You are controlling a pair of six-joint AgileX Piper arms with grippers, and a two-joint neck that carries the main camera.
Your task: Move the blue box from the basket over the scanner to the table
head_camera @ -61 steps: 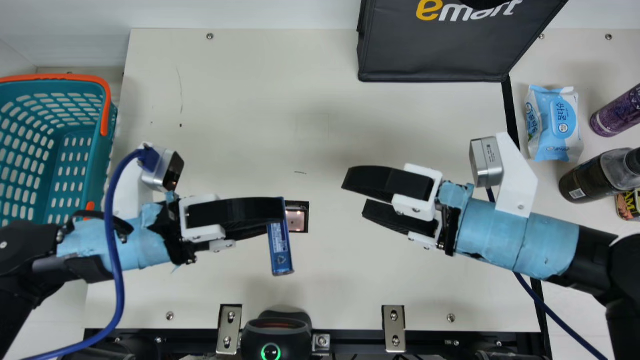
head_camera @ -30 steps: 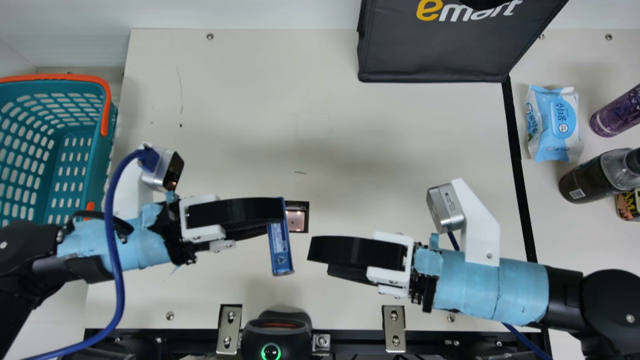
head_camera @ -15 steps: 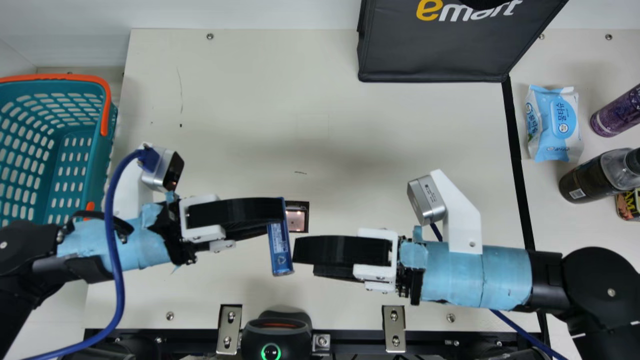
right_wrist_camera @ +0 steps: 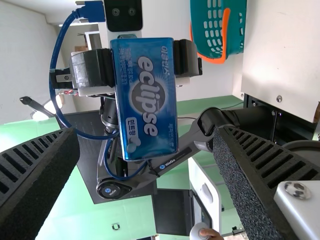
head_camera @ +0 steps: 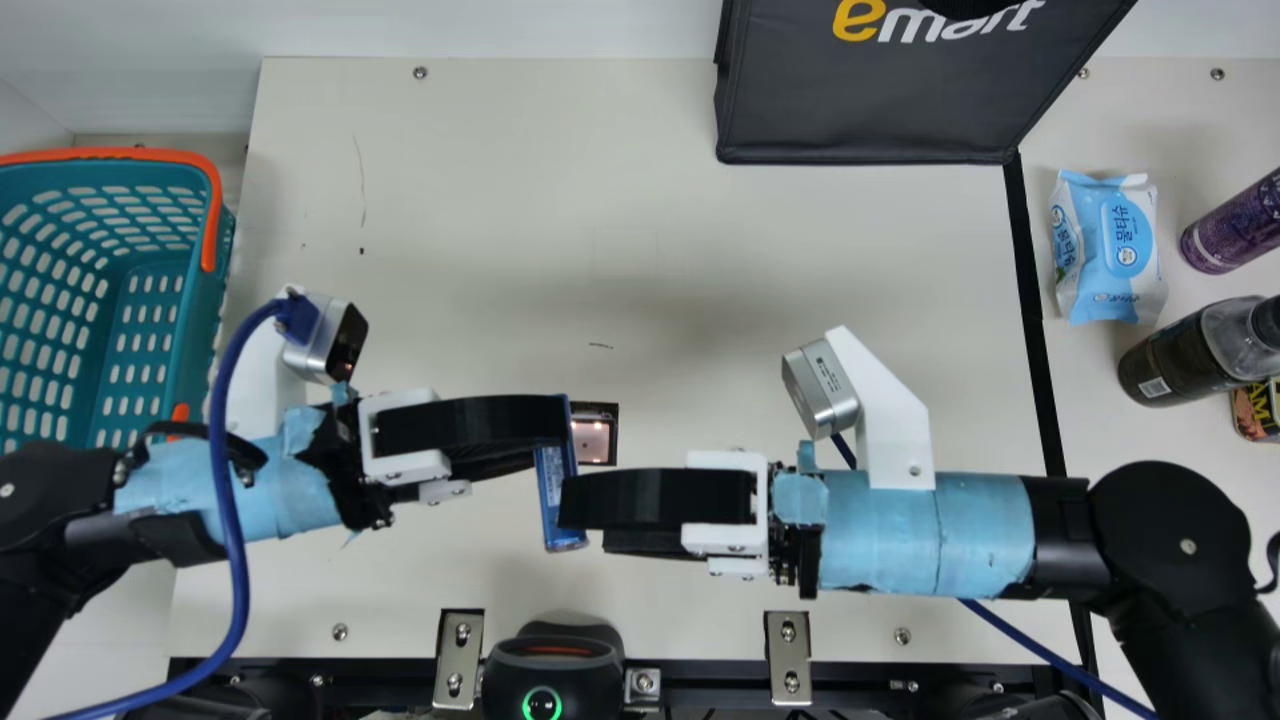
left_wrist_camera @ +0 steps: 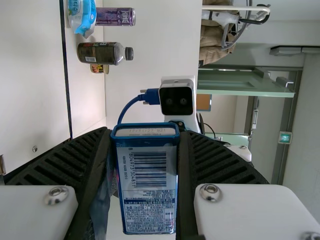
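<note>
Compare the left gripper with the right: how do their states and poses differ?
The left gripper is shut on the blue box; the right gripper is open, gripping nothing. In the main view, the left points rightward, the right leftward. Both have black ribbed fingers.

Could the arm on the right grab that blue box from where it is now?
Probably yes: the right gripper is open and faces the blue box with nothing between them. The left gripper holds it, though, so it would likely need to let go.
</note>
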